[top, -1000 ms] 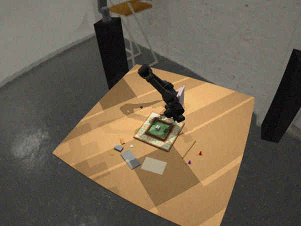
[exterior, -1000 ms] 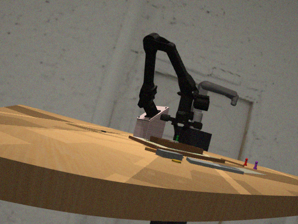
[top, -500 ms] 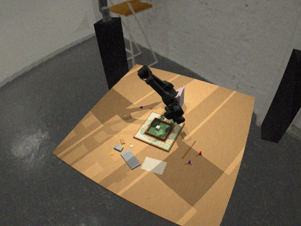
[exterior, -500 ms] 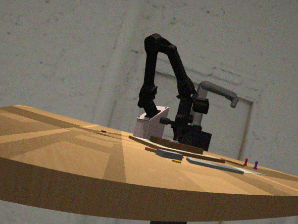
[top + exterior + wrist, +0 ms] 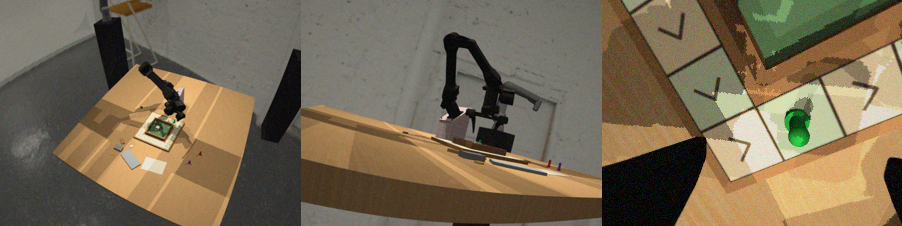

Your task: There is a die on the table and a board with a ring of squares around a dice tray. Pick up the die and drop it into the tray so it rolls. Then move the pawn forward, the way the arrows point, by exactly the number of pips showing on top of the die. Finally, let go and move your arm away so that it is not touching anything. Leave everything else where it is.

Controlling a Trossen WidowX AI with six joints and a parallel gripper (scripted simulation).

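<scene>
The green pawn (image 5: 174, 121) (image 5: 480, 141) (image 5: 798, 125) stands upright on the board (image 5: 140, 135) (image 5: 744, 122), on the square beside a corner square. The arrow of its square is hidden. My gripper (image 5: 173, 116) (image 5: 484, 131) (image 5: 793, 156) is open and empty above the pawn, its fingers wide apart on either side and not touching it. The die (image 5: 157, 128) lies inside the green-floored tray (image 5: 154, 136) (image 5: 777, 77) in the middle of the board. Its top pips are too small to read, and it is out of the wrist view.
A red pawn (image 5: 200, 153) (image 5: 549, 163) and a purple pawn (image 5: 189, 162) (image 5: 559, 166) stand off the board near a thin stick (image 5: 189, 149). A grey slab (image 5: 130, 159) (image 5: 518, 168), a pale sheet (image 5: 154, 165), a grey block (image 5: 118, 147) and other small pieces lie around the board.
</scene>
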